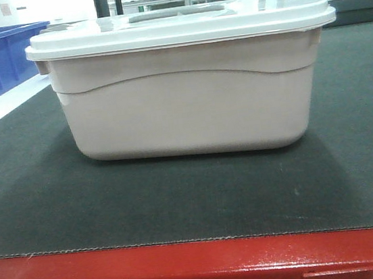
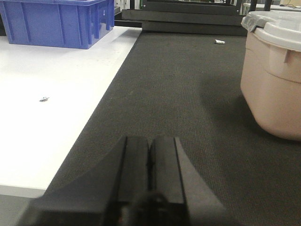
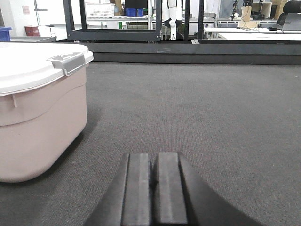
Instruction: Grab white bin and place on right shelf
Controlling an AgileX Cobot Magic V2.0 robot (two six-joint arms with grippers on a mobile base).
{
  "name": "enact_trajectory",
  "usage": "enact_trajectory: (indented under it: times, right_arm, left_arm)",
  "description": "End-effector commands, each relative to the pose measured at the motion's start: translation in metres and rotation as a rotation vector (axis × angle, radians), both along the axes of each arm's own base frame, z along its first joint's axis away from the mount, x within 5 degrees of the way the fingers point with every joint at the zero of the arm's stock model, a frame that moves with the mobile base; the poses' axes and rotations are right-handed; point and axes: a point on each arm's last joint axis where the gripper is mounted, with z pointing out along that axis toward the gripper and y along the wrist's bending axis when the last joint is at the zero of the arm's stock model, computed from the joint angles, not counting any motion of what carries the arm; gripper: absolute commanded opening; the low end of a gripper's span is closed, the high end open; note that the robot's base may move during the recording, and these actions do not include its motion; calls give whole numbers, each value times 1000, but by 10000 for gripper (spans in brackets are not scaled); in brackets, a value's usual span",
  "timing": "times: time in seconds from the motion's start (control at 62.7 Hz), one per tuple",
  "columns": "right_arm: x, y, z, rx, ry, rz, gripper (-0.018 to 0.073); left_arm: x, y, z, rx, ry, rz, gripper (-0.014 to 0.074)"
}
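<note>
**White bin** (image 1: 186, 105): large tub in off-white, pinkish-beige plastic, with rounded lower corners and a wavy moulded line across its long side. A flat white lid (image 1: 179, 26) is seated on top and overhangs the walls all round. It has a grey handle (image 1: 178, 14) set into its middle and a grey tab (image 3: 68, 61) at the end seen by the right wrist camera. The bin stands upright on the dark mat (image 1: 194, 200), central on the bench and set back from the red front edge (image 1: 201, 260). Nothing rests on the lid or touches the walls.

**Left gripper** (image 2: 149, 141): black fingers pressed together, nothing between them. It sits low over the mat with the bin on its right, apart from it.

**Right gripper** (image 3: 154, 157): black fingers likewise pressed together and empty. It sits low over the mat with the bin on its left, apart from it.

**Mat:** dark woven sheet covering most of the bench. Bare mat lies between each gripper and the bin.

**White surface** (image 2: 51, 108): runs along the mat's left edge and carries a small dark speck (image 2: 44, 99).

**Blue crate** (image 2: 56, 23): open and ribbed, standing on the white surface toward the far left corner, well apart from the bin.

**Small white scrap** (image 2: 219, 42): lies on the mat near its far edge.

**Black frame** (image 3: 117, 35): low structure along the far edge of the mat, behind the bin.
</note>
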Motion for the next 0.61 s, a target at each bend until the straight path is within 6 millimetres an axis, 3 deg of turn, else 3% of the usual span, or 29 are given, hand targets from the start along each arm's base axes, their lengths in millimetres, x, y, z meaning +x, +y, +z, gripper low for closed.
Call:
enact_trajectory:
  times: [0.0,0.59]
  right_arm:
    - [-1,0,9,-7,-96,2,76]
    - [-1,0,9,-7,-96,2,76]
  left_arm:
    - [0,1,1,-14,-74,11,-118]
    - [0,1,3,-15,-93,13,-118]
